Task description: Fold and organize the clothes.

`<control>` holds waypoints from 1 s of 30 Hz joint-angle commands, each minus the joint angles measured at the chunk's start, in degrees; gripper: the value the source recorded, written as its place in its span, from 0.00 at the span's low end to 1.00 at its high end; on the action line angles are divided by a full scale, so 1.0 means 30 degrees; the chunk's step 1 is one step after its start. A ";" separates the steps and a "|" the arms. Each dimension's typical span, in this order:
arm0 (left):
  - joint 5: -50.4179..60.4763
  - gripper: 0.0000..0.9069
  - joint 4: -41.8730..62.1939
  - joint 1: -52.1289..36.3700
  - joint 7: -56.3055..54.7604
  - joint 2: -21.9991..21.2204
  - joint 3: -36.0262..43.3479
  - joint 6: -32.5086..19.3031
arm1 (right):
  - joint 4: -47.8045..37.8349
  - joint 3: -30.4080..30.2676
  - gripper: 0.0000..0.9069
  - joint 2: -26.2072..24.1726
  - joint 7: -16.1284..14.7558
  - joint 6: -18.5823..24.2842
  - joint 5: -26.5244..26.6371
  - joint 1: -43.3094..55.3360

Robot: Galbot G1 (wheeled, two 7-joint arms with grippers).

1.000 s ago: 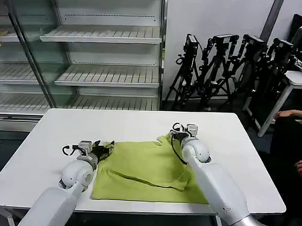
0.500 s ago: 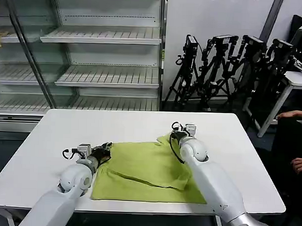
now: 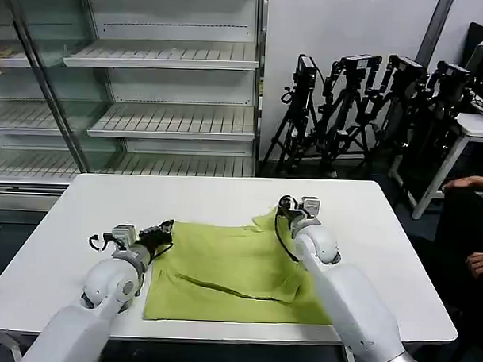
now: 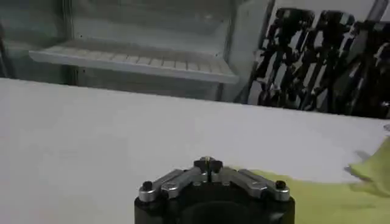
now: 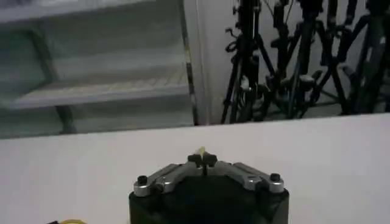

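- Head view: the lime-green T-shirt (image 3: 230, 268) lies on the white table (image 3: 81, 223), toward its near edge and partly folded, with a diagonal crease across the middle. The left gripper (image 3: 162, 231) sits at the shirt's far left corner and the right gripper (image 3: 287, 205) at its far right corner, where the cloth rises in a small peak.
- Judging from that, we are mid-fold with both far corners held. To do it well, we should carry both corners at the same height and pace, keep the edge between them taut, and lay it down square to the near hem before letting go.
- Left wrist view: the left gripper (image 4: 208, 162) has its tips pressed together. Green fabric lies just beside and below it, but we cannot see cloth between the tips, so it is probably pinching the shirt rather than plainly so.
- Right wrist view: the right gripper (image 5: 202, 157) is closed, and a sliver of yellow-green cloth pokes up between its tips, so it is pinching the shirt.
- Hidden: the right arm covers the shirt's right side in the head view, the sleeves are hard to tell apart, and no printed graphic is visible on the upturned face.
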 commanded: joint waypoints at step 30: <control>0.4961 0.03 -0.7177 0.9172 0.2442 0.1430 -0.2807 -0.1379 | 1.3060 0.8368 0.00 -0.2923 -0.2742 0.1781 -0.3447 -1.6283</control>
